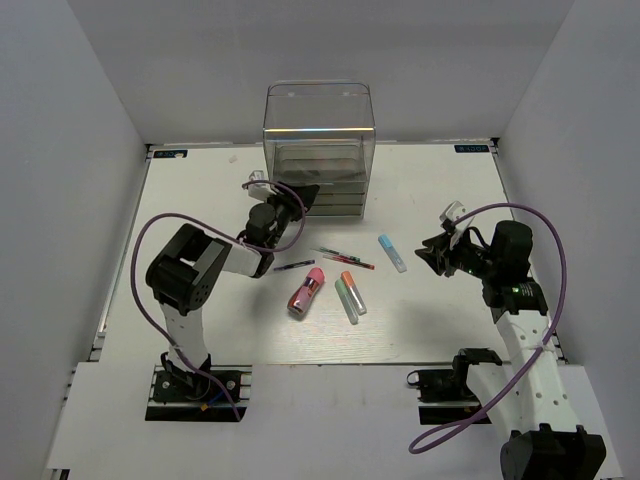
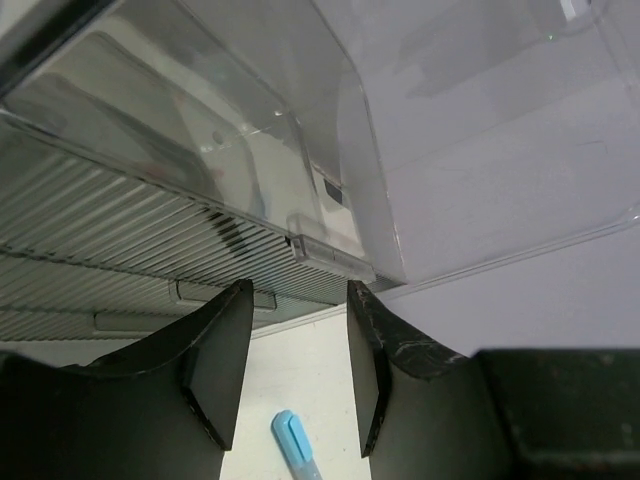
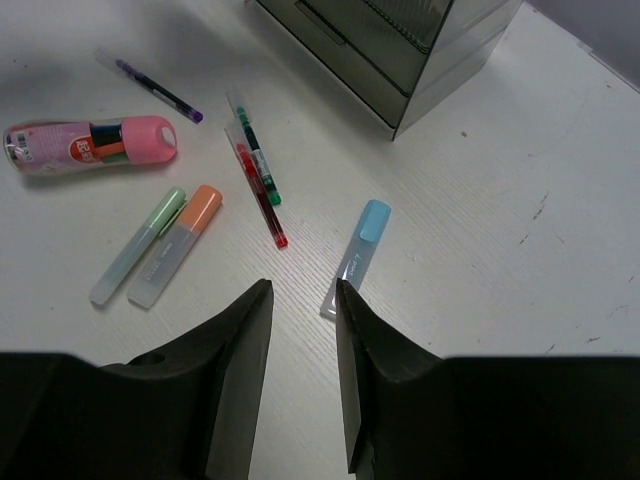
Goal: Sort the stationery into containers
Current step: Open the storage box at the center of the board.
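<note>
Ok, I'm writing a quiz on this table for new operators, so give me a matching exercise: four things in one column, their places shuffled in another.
Things:
1. pink-capped tube
2. light-blue marker
3. orange-capped marker
4. clear organizer

Places:
A. at the far edge of the table
B. side by side with the green marker
C. closest to the right gripper
D. on its own, left of the marker pair

Pairs: 1-D, 2-C, 3-B, 4-A.
</note>
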Controlling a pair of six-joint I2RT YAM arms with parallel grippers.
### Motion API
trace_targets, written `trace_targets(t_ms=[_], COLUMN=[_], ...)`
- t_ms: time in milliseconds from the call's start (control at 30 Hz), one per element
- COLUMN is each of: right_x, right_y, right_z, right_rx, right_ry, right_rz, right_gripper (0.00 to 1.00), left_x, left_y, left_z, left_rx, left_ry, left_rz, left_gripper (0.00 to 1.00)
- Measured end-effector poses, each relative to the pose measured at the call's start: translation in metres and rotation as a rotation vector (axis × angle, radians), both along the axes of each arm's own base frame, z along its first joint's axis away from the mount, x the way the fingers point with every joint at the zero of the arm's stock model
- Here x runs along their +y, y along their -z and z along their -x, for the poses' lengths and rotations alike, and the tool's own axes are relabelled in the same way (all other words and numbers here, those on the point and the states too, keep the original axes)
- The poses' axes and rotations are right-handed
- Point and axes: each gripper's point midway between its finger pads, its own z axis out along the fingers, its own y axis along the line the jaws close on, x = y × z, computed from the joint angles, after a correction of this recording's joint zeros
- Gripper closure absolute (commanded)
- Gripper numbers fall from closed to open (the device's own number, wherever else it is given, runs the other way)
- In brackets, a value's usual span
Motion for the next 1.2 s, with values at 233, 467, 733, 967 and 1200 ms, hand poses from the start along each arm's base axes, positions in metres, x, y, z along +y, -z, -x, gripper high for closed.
trace_targets(t_ms=[233,467,733,967,1200], right_x=[0.000,0.000,0.000,0.001,0.001], right_y=[0.005,0.003,0.002,0.000,-0.002], right_z=[0.002,0.003,0.003,0.004,0.005], right_rx=[0.009,0.001,-0.006,-0.011,-0.019], right_ry=[-0.001,-0.003,-0.003,-0.002,-0.002], right_rz=[-0.001,-0.002,-0.002,-0.003,-0.003], right_gripper=[0.62,0.62,0.62,0.62,0.61], left_x=[-0.002,-0.003,-0.003,-0.003,-0.003], left_y=[-0.001,-0.007,-0.012,-0.013,-0.014], left_z=[-0.006,-0.007,-0.008,-0.008,-0.008], left_rx=[-0.009,-0.026,-0.034,-0.026,-0.026], left_ry=[-0.005,-0.006,-0.009,-0.011,-0.010], left_rz=[0.015,0.050,0.072,0.091,0.099], left_gripper=[0.54,0.59,0.73,0.83,0.86])
